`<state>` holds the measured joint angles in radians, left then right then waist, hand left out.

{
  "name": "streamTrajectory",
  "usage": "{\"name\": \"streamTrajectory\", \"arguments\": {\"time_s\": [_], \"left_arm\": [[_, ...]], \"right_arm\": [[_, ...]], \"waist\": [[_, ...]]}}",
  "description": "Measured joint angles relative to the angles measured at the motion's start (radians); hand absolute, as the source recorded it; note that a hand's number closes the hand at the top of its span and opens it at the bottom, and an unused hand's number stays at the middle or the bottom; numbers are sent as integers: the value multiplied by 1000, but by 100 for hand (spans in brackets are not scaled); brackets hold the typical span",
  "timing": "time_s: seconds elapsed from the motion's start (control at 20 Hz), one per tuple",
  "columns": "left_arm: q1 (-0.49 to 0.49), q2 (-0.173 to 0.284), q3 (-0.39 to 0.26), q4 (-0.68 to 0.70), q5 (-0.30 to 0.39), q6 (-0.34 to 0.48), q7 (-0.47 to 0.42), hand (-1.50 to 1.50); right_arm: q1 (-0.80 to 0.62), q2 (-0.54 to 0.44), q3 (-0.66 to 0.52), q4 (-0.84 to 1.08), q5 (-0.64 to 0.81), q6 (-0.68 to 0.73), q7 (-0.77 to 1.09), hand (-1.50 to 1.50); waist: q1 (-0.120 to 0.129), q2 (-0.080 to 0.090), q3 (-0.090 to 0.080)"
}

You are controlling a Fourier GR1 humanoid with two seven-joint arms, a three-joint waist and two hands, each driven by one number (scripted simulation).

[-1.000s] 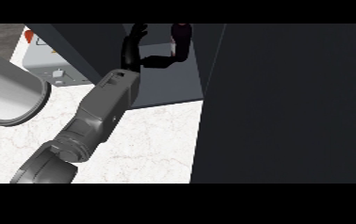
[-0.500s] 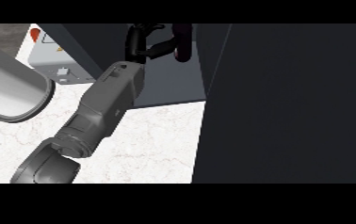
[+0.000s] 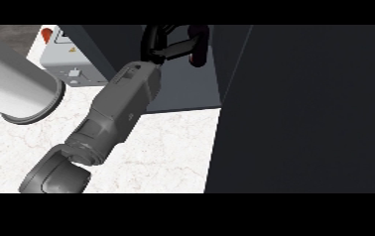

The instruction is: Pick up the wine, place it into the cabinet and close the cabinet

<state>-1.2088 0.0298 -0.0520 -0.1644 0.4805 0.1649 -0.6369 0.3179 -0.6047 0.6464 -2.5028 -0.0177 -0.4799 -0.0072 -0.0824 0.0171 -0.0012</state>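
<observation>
Up inside the dark cabinet [image 3: 183,88], the left hand [image 3: 162,44] is beside the dark red wine bottle [image 3: 198,44].

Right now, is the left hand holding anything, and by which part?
That cannot be told. The left hand is beside the wine, a dark red bottle at the cabinet. Whether it holds the bottle, and by which part, cannot be told; the top is cut off.
</observation>
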Motion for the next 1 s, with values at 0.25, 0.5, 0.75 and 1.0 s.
{"name": "streamTrajectory", "arguments": {"time_s": [0.25,0.5,0.75,1.0], "left_arm": [[-6,-11,4,-11,0,-37,21,-150],[14,-24,-10,-51,12,-36,39,-150],[67,-28,-43,-122,44,-74,57,-150],[176,-29,-103,-238,93,-122,74,-150]], "right_arm": [[10,-14,-25,-7,-1,-9,16,-150],[15,-16,-25,-10,1,-24,33,-150],[27,-28,-37,-13,2,-29,31,-150],[39,-24,-25,-10,5,-46,31,-150]], "waist": [[23,-8,0],[38,-17,0],[45,-25,0],[59,-32,0]]}}
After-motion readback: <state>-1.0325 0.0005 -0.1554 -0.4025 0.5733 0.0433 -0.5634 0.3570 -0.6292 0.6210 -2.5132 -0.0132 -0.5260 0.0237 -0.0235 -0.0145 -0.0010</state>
